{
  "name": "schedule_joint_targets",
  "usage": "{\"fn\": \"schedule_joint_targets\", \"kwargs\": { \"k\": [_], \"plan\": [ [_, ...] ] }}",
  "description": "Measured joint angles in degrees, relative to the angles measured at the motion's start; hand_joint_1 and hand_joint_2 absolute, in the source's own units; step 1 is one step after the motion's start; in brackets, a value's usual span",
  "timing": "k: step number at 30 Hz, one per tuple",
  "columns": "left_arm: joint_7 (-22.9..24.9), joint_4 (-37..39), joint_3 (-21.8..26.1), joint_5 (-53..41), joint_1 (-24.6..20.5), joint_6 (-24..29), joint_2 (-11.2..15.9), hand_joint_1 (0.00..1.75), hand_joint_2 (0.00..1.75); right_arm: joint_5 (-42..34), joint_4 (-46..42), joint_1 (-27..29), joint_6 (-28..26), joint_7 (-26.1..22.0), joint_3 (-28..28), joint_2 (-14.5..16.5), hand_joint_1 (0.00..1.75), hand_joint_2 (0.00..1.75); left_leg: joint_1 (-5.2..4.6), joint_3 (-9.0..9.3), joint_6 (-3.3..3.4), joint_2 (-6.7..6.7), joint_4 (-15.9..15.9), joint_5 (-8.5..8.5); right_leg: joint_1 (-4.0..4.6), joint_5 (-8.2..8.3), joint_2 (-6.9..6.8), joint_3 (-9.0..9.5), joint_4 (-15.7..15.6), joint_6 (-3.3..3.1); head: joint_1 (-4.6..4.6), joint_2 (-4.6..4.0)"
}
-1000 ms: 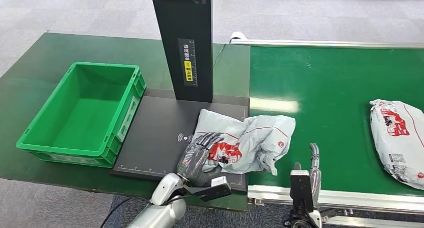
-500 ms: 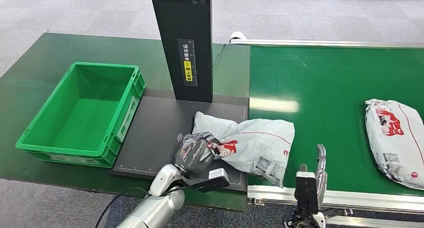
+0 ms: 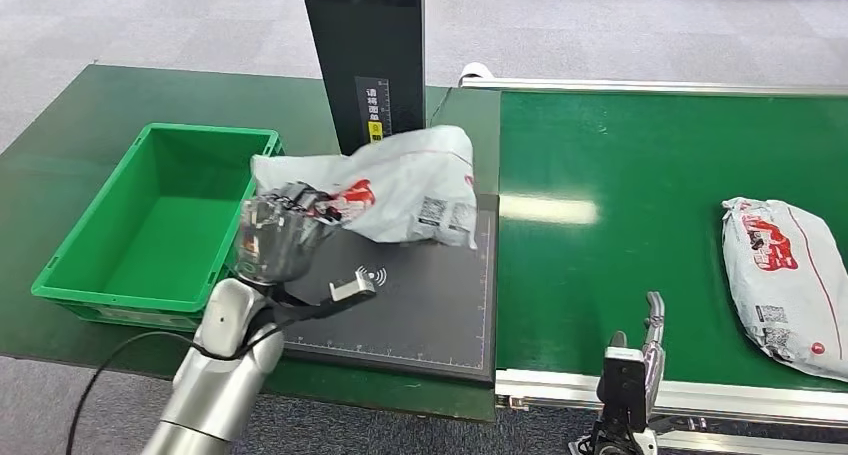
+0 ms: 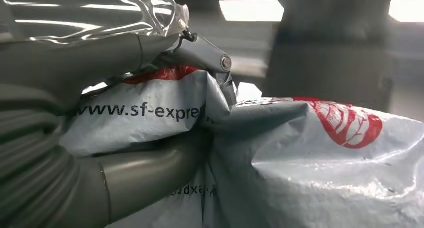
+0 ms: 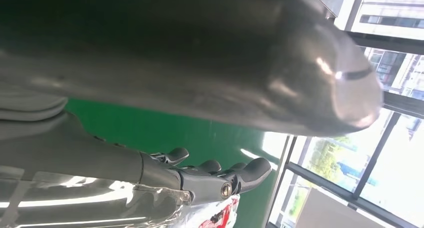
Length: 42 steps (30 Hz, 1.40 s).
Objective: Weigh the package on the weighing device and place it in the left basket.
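Your left hand (image 3: pixel 272 237) is up off the scale with its fingers wrapped around one crumpled end of the package (image 3: pixel 385 187), so the bag hangs in the air over the black weighing platform (image 3: pixel 420 295), just beside the rim of the green basket (image 3: pixel 150 225). The silver forearm angles up from the lower left with the wrist tipped toward the basket. From the left wrist view you get the thick grey thumb (image 4: pixel 150 170) pressed under the bag and a darker finger (image 4: pixel 200 55) clamped over the top, with the plastic bunched between them.

The package is a soft grey poly mailer, wrinkly and glossy, with red logo print and black web-address lettering. The basket is a rigid moulded plastic crate with ribbed sides. The platform is a flat matte slab with a tall dark post (image 3: pixel 365 75) at its back.

Your right hand (image 3: pixel 645 340) sits low by the edge of the green conveyor belt (image 3: pixel 650 175), fingers straight and apart, nothing in it. A second mailer (image 3: pixel 785 280) lies on the belt, well apart.
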Motion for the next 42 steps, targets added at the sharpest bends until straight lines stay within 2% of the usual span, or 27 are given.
{"fn": "schedule_joint_targets", "kwargs": {
  "k": [4, 7, 13, 15, 18, 22, 25, 29, 33, 36, 40, 42],
  "plan": [
    [3.2, -5.3, 6.6, -5.3, -0.5, 0.2, 5.2, 1.75, 1.75, -0.3, 0.5, 0.1, 0.0, -0.5, 0.1, -0.2, 0.0, 0.0, 0.02, 0.03, -0.01, 0.07, 0.0, 0.0, 0.02, 0.0, 0.05, -0.01, 0.0, -0.01, -0.01, 0.0],
    [3.6, -6.4, 11.7, -5.7, -0.7, 0.2, 8.6, 1.75, 1.75, -0.5, 0.8, 0.2, 0.0, -0.6, 0.1, -0.4, 0.0, 0.0, 0.04, 0.03, -0.01, 0.07, 0.0, 0.01, 0.06, -0.01, 0.05, -0.01, 0.0, -0.02, 0.01, 0.0],
    [3.3, -6.4, 14.3, -5.1, -0.7, 0.1, 10.1, 1.75, 1.75, -0.6, 0.9, 0.2, -0.1, -0.6, 0.2, -0.5, 0.0, 0.0, 0.05, 0.03, -0.01, 0.07, 0.0, 0.01, 0.07, -0.01, 0.06, -0.02, 0.0, -0.02, 0.01, 0.0],
    [2.5, -3.9, 20.1, -4.9, -1.7, 0.1, 13.1, 1.75, 1.75, -0.8, 1.1, 0.5, -0.1, -0.8, 0.2, -0.7, 0.0, 0.0, 0.05, 0.03, -0.02, 0.09, 0.0, 0.01, 0.07, -0.01, 0.07, -0.03, 0.0, -0.03, 0.02, 0.0],
    [1.9, 4.4, 30.1, -5.3, -4.4, 0.1, 18.0, 1.75, 1.75, -1.0, 1.2, 1.3, 0.0, -1.1, 0.5, -1.0, 0.0, 0.0, 0.05, 0.03, -0.02, 0.12, 0.0, 0.01, 0.08, -0.02, 0.09, -0.06, 0.0, -0.03, 0.01, 0.0],
    [1.8, 10.8, 34.6, -5.4, -6.1, 0.1, 20.0, 1.75, 1.75, -1.0, 1.0, 2.0, 0.0, -1.0, 0.6, -1.0, 0.0, 0.0, 0.05, 0.01, -0.02, 0.08, 0.0, 0.01, 0.08, -0.02, 0.06, -0.07, 0.0, -0.03, 0.02, 0.0],
    [1.0, 14.4, 36.6, -5.7, -6.6, 0.1, 20.2, 1.75, 1.75, -0.8, 0.1, 2.7, 0.3, -0.6, 0.6, -1.0, 0.0, 0.0, 0.04, 0.0, -0.02, 0.07, 0.0, 0.01, 0.07, -0.02, 0.06, -0.07, 0.0, -0.03, 0.02, 0.0],
    [0.2, 17.6, 38.0, -7.1, -6.4, 0.1, 18.6, 1.75, 1.75, -0.3, -1.9, 3.7, 1.1, 0.0, 0.6, -0.7, 0.0, 0.0, 0.02, 0.0, -0.01, 0.05, 0.0, 0.0, 0.04, -0.02, 0.06, -0.06, 0.0, -0.03, 0.03, 0.0],
    [1.1, 20.5, 38.1, -8.5, -5.9, 0.1, 15.5, 1.75, 1.75, -0.7, -3.3, 4.2, 1.2, 0.8, 1.1, -0.6, 0.0, 0.0, -0.02, 0.02, -0.01, 0.02, 0.0, 0.0, -0.01, -0.02, 0.05, -0.04, 0.0, -0.03, 0.01, 0.0],
    [-0.4, 22.6, 37.3, -7.5, -5.0, 0.1, 12.1, 1.75, 1.75, -0.6, -3.9, 4.4, 1.2, 0.7, 1.2, -0.4, 0.0, 0.0, -0.03, 0.02, -0.01, -0.02, 0.0, 0.0, -0.02, -0.02, 0.02, -0.02, 0.0, -0.03, 0.01, 0.0],
    [-4.2, 24.4, 36.3, -5.8, -4.4, 0.5, 7.7, 0.0, 1.75, -0.4, -4.6, 4.7, 1.2, 0.7, 1.1, -0.2, 0.0, 0.0, -0.06, 0.08, 0.0, -0.12, 0.0, 0.0, -0.07, -0.03, -0.11, 0.06, 0.0, -0.01, 0.0, 0.0],
    [-5.2, 25.3, 35.9, -5.0, -4.9, 0.7, 6.1, 0.0, 1.75, -0.1, -4.9, 5.0, 1.3, 0.6, 1.0, 0.0, 0.0, 0.0, -0.09, 0.13, 0.02, -0.4, 0.0, 0.01, -0.1, -0.09, -0.43, 0.17, 0.0, 0.04, -0.02, 0.0]
  ]
}}
